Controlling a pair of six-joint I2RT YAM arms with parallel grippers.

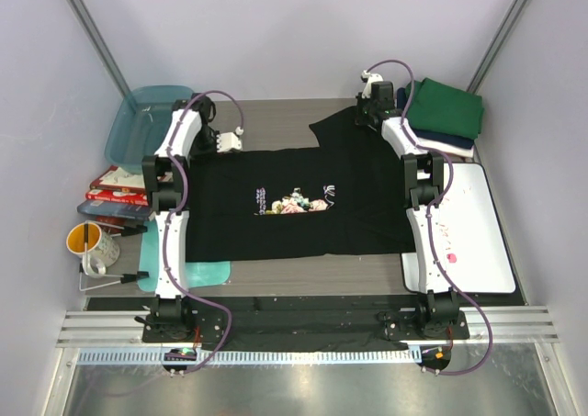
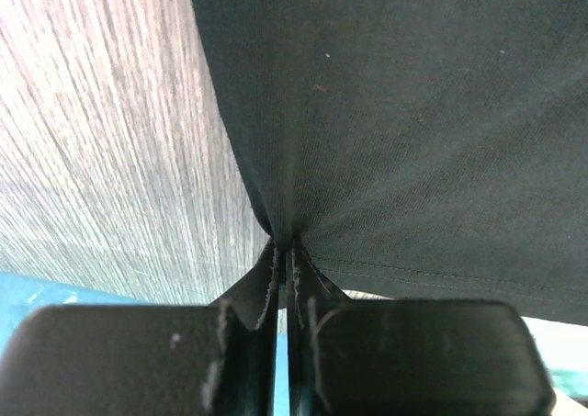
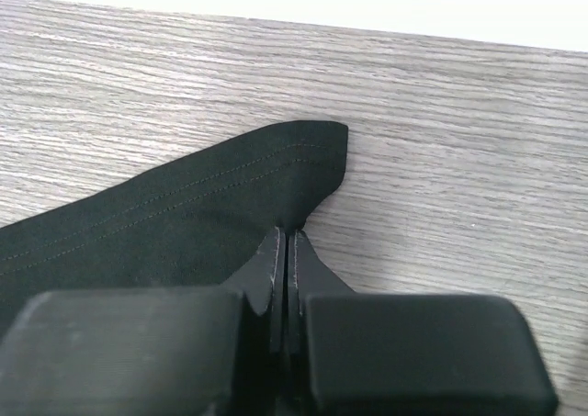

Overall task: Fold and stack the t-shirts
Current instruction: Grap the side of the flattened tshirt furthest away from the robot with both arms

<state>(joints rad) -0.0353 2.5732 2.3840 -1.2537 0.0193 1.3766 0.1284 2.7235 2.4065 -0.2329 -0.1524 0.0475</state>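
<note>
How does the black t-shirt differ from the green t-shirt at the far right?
The black t-shirt lies partly folded on the table; the green t-shirt is folded, on top of a navy t-shirt. The black one bears a coloured print; the green one shows none. The left hand and right hand are shut on the black one's edges; neither holds the green. Both are cloth.

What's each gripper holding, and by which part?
Both pinch the black t-shirt: the left gripper on a fold of cloth beside a stitched hem, the right gripper at the hemmed corner of its far-right sleeve.
</note>
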